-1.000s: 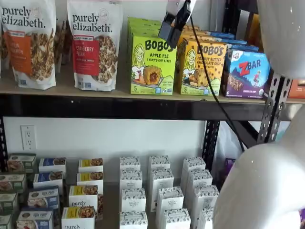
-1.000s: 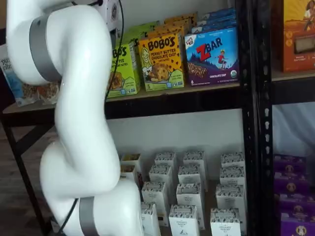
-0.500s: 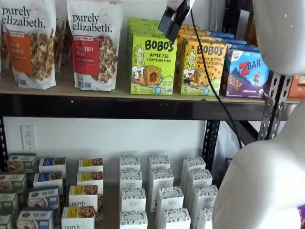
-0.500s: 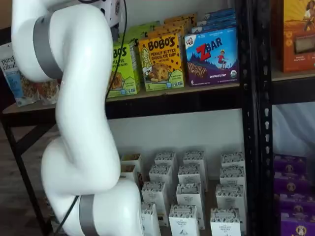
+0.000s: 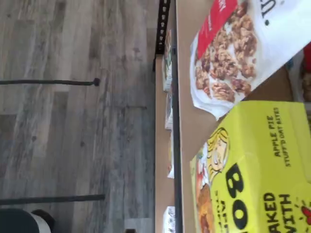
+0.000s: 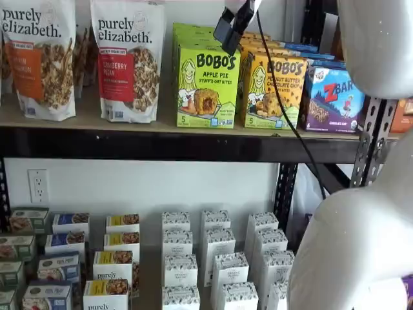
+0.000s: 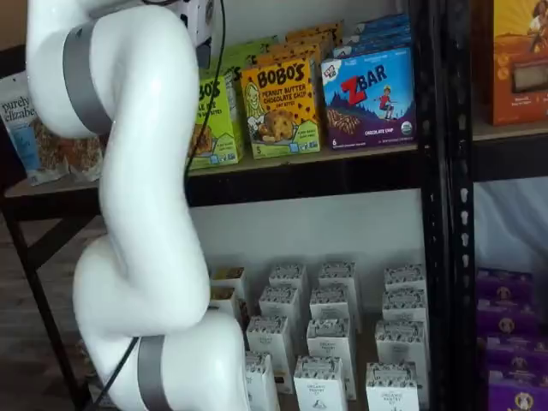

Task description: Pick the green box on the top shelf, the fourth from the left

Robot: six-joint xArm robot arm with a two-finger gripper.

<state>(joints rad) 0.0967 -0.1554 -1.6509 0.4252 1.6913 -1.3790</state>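
Note:
The green box [image 6: 208, 87] stands upright at the front of the top shelf [image 6: 84, 120], with more lime-green boxes in a row behind it. In a shelf view [image 7: 214, 120] the white arm hides its left part. The wrist view shows its lime-green top and front [image 5: 252, 165] close by, next to a granola bag. My gripper [image 6: 230, 30] hangs from the view's top edge, its black fingers just above the green box's top right corner, not touching it. The fingers show side-on, so I cannot tell whether they are open. Nothing is in them.
Two purely elizabeth bags [image 6: 128, 58] stand left of the green box. A yellow-orange Bobo's box [image 6: 274, 90] and a blue ZBar box [image 6: 334, 97] stand right of it. A black cable [image 6: 284, 110] hangs in front. My white arm [image 7: 137, 214] fills one side. White cartons [image 6: 216, 258] sit below.
My gripper has risen a little, from overlapping the green box's top edge to just above it. The arm's big white links have shifted slightly upward. The boxes have not moved.

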